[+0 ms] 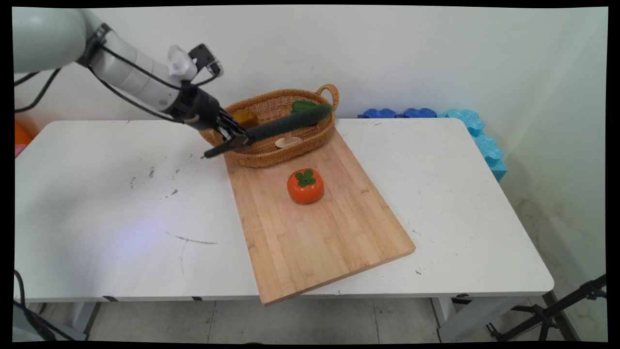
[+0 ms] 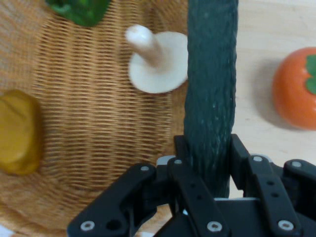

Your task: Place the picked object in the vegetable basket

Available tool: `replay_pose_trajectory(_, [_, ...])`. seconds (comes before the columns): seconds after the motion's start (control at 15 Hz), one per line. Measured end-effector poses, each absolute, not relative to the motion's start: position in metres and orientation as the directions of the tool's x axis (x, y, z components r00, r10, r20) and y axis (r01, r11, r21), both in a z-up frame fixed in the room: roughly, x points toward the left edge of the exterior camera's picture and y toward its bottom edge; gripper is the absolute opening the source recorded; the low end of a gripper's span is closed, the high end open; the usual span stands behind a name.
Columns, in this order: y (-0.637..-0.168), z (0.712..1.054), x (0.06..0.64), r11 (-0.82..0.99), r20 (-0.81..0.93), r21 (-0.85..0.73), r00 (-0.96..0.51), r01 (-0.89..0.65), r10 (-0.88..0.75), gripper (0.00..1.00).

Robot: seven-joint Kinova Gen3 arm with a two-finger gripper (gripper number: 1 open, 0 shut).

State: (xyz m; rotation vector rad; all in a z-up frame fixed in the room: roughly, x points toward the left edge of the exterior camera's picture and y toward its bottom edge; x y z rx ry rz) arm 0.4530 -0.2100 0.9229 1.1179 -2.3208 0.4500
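- While the tool [image 1: 236, 139] is clamped on one end of a dark green cucumber [image 1: 286, 125], the cucumber hangs above the wicker basket [image 1: 271, 155], its long axis running from near left up to far right.
- Inside the basket lie a pale mushroom [image 1: 287, 141], a yellow-brown piece [image 1: 245, 118] and a green vegetable [image 1: 303, 105].
- On the wooden board [image 1: 315, 228], just near of the basket, sits an orange persimmon [image 1: 305, 186].
- Board and basket rest on the white tabletop [image 1: 121, 203].
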Motion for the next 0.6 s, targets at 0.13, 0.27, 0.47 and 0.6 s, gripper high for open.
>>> replay_pose_trajectory(0.13, [-0.22, 0.93, 0.465, 0.618, 0.577, -0.103, -0.553, -0.779, -0.601, 0.0])
replay_pose_trajectory(0.27, [-0.228, 0.935, 0.475, 0.633, 0.57, -0.132, -0.581, -0.763, -0.581, 0.0])
replay_pose_trajectory(0.47, [-0.245, 0.939, 0.493, 0.674, 0.546, -0.188, -0.647, -0.714, -0.533, 0.0])
replay_pose_trajectory(0.6, [-0.252, 0.939, 0.5, 0.694, 0.531, -0.211, -0.677, -0.688, -0.51, 0.0])
